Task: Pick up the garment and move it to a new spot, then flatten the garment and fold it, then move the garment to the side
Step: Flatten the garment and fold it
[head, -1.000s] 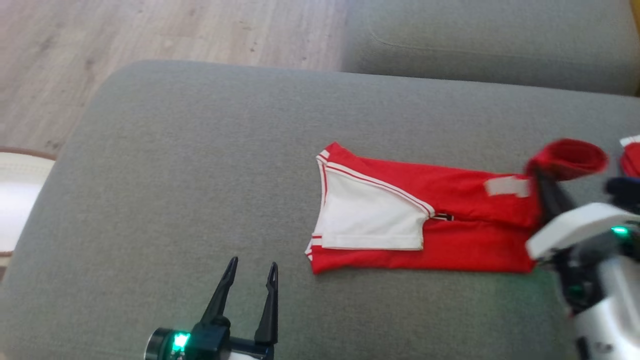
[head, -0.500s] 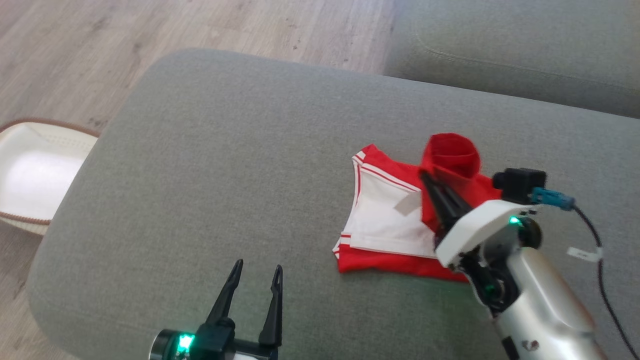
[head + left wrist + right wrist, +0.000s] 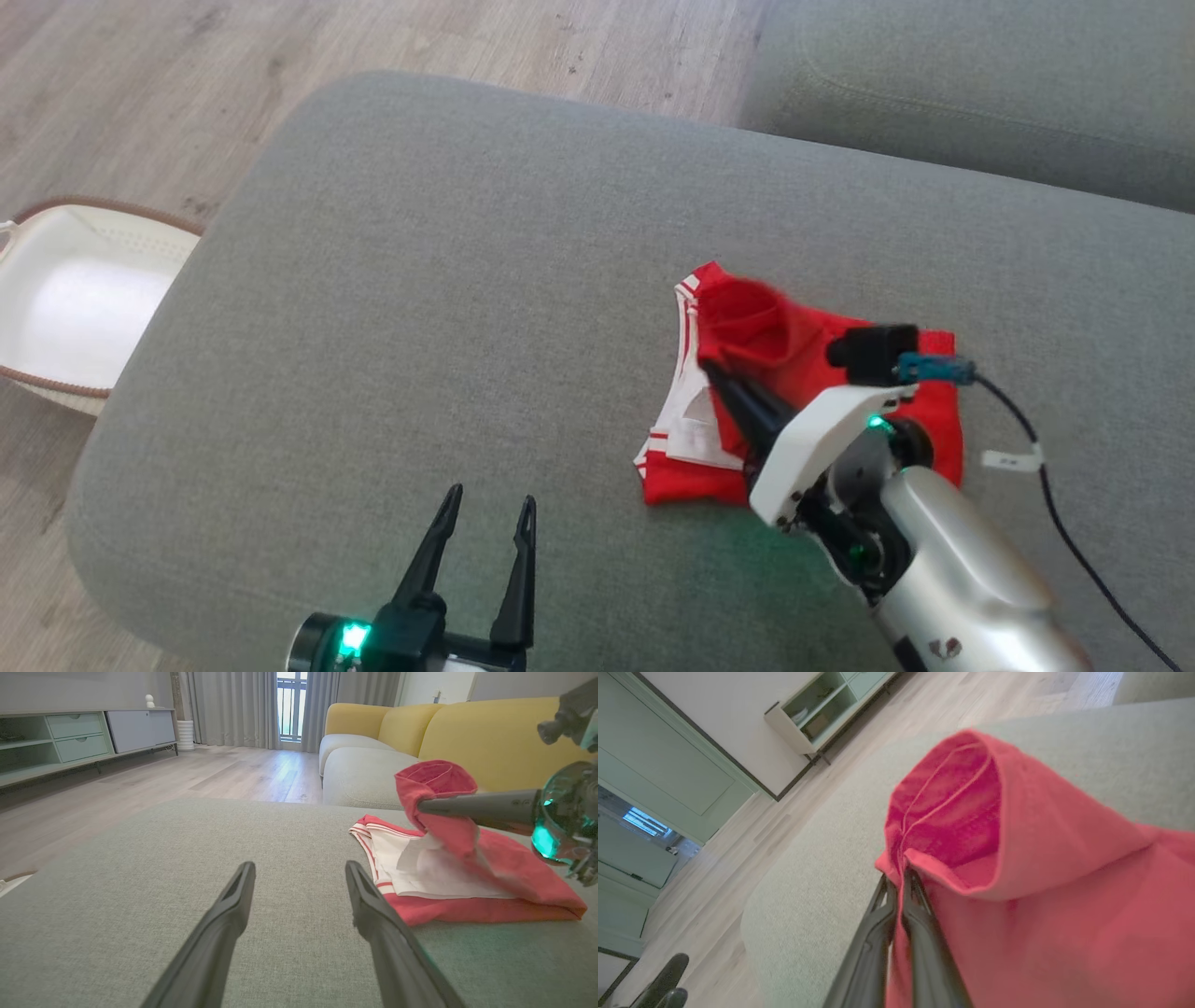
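Right of centre on the grey fabric sofa cushion [image 3: 467, 280], well in from its left and far edges: a red-and-white fabric garment [image 3: 808, 341], one red flap lifted in the clenched right claw [image 3: 707, 366]. Near the front edge, left claw [image 3: 490, 499] released above bare cushion, apart from the cloth. Past the left edge, pale wooden floor [image 3: 140, 93].

left gripper [image 3: 492, 495] spread, right gripper [image 3: 898, 873] seemingly pinched
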`<state>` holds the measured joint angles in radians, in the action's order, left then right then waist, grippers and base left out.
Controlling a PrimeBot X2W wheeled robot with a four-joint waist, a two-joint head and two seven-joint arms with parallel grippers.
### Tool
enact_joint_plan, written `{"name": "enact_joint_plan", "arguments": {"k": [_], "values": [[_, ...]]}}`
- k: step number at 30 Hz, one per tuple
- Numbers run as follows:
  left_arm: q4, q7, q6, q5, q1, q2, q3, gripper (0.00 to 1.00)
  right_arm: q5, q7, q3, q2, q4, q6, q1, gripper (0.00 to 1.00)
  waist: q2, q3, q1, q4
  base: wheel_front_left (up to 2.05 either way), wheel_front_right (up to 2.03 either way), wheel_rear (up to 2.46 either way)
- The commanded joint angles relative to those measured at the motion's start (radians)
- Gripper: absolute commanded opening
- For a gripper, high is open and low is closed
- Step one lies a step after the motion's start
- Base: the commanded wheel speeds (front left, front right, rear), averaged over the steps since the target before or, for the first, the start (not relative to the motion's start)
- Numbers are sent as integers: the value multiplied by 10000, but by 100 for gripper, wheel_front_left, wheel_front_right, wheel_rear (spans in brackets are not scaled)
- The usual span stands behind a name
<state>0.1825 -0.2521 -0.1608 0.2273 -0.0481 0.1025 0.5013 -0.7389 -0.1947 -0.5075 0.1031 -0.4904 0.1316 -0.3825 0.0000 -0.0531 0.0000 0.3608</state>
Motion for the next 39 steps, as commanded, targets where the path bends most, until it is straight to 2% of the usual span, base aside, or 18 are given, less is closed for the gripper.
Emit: {"name": "enact_joint_plan", "arguments": {"k": [1,2,3,4,14,20,28,34,39], "values": [[-259,-97,11,-75,316,-146,-335,100,-90,-3,-197,-190,280,-9,-521,0,0,-21,0,11,0,0,0],[-249,-97,19,-77,324,-159,-336,100,-138,22,-250,-188,220,-9,-537,27,0,-40,0,15,0,0,0],[-237,-97,26,-79,333,-173,-337,100,-179,41,-301,-186,147,-9,-554,72,0,-55,0,17,0,0,0],[-227,-97,33,-81,340,-186,-339,100,-208,72,-353,-185,84,-9,-578,100,0,-69,0,14,0,0,0],[-112,-97,88,-156,376,-253,-400,100,-656,1038,-589,2,250,-9,-708,100,0,51,0,-207,0,0,0],[-209,-97,56,-251,277,-150,-539,100,-447,2051,-226,803,615,-9,-368,100,0,365,0,-477,0,0,0],[-609,-97,-95,-150,-208,10,-934,100,344,3761,577,1886,910,-9,983,100,0,942,0,-1125,0,0,0],[-945,-97,-206,-71,-480,63,-1245,100,1065,4417,1163,2196,1235,-9,1811,100,0,1060,0,-1705,0,0,0],[-1131,-97,-340,-88,-682,56,-1471,100,2189,4555,2185,2212,1792,-9,2663,100,0,1167,0,-2148,0,0,0]]}}
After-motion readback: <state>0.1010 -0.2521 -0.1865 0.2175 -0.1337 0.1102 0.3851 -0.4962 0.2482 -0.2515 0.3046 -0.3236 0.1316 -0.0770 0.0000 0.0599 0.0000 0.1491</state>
